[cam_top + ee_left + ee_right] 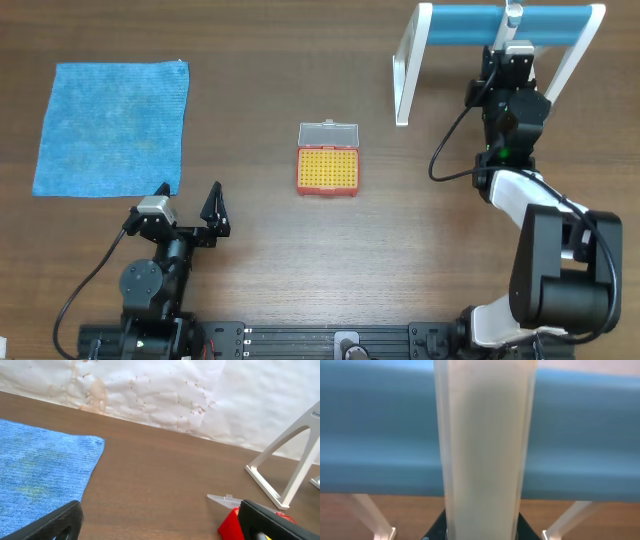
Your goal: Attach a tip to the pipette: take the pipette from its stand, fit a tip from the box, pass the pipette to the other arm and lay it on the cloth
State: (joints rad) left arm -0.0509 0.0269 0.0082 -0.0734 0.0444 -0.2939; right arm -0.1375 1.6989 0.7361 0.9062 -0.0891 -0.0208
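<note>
Meanwhile, on a brown tabletop, the blue cloth lies flat at the far left, spread as the landing place for the task's last step. Nearer the arms' bases, just beside the cloth's corner, the left arm's tool sits raised with its fingers spread wide and nothing between them, apparently waiting there for the hand-over. At centre, well apart from both arms, the red tip box stands with its clear lid folded back, baring rows of yellow tips for fitting. To the right, the white-legged stand carries a blue crossbar, and the pipette hangs upright from it. The right arm's tool is up at the bar, clamped on the pipette's pale body, dark fingers pressed to either side. By this showing, the take from the stand is only beginning and no tip is yet fitted. No brand, label or other writing is legible on box, stand or pipette.
</note>
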